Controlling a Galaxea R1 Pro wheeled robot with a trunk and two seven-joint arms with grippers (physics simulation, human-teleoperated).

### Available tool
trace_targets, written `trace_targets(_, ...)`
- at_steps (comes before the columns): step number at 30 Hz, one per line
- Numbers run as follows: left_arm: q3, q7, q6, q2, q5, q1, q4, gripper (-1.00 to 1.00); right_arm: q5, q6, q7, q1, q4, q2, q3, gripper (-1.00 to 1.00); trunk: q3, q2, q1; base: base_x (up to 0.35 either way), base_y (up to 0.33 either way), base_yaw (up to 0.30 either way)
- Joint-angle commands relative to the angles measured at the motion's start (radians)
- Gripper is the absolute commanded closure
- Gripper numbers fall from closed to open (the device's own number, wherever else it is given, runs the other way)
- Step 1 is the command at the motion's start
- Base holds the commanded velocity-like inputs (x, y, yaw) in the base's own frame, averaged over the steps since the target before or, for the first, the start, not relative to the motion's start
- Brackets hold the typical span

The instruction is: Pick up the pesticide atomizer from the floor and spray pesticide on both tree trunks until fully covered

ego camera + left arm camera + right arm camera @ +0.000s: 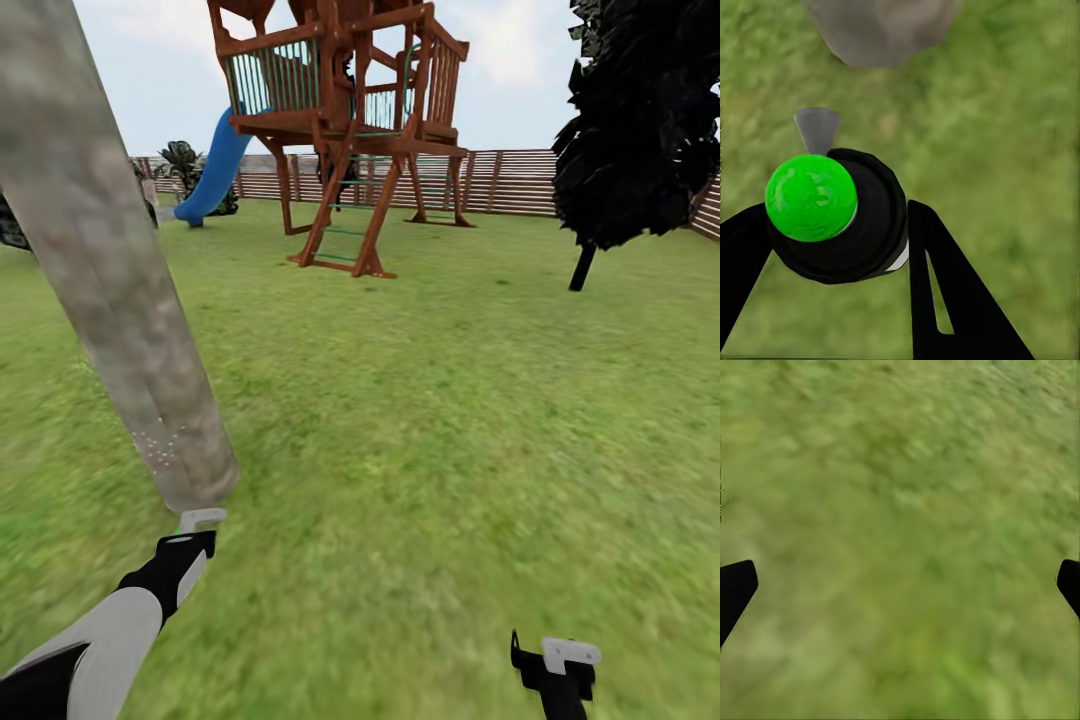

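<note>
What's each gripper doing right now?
Left gripper: closed on the pesticide atomizer, near the tree trunk.
Right gripper: open, empty, over lawn.

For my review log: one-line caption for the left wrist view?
Left gripper clamps black cylindrical atomizer, its top green, before the mottled grey-brown tree trunk over lawn.

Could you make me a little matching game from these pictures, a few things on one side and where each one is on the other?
Things:
1. pesticide atomizer
2. tree trunk
3. playhouse
4. right gripper

Places or states:
A. far across the lawn, by the fence
B. open over bare grass
C. clamped between the left gripper's fingers
D. leaning, just ahead of the left gripper

Pairs: 1-C, 2-D, 3-A, 4-B
</note>
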Motion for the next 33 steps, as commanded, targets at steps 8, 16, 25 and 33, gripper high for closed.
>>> trace_targets(8,0.008,0.0,0.001,0.011,0.008,0.0,-0.002,1.0,0.0,0.0,0.0,0.0,0.0,0.0,0.0,-1.0,0.0,0.0,0.0,0.085,-0.216,0.274)
trace_targets(16,0.028,-0.022,0.042,0.022,0.037,-0.026,-0.091,1.0,0.0,0.0,0.0,0.0,0.0,0.0,0.0,-1.0,0.0,0.0,0.0,0.001,-0.009,0.275)
trace_targets(25,-0.071,-0.335,0.22,0.126,-0.093,-0.185,-0.105,1.0,0.0,0.0,0.0,0.0,0.0,0.0,0.0,-1.0,0.0,0.0,0.0,0.0,0.0,0.098)
trace_targets(33,-0.136,-0.619,0.323,0.242,-0.169,-0.218,-0.216,1.0,0.0,0.0,0.0,0.0,0.0,0.0,-0.002,-1.0,0.0,0.0,0.0,0.014,0.006,0.0)
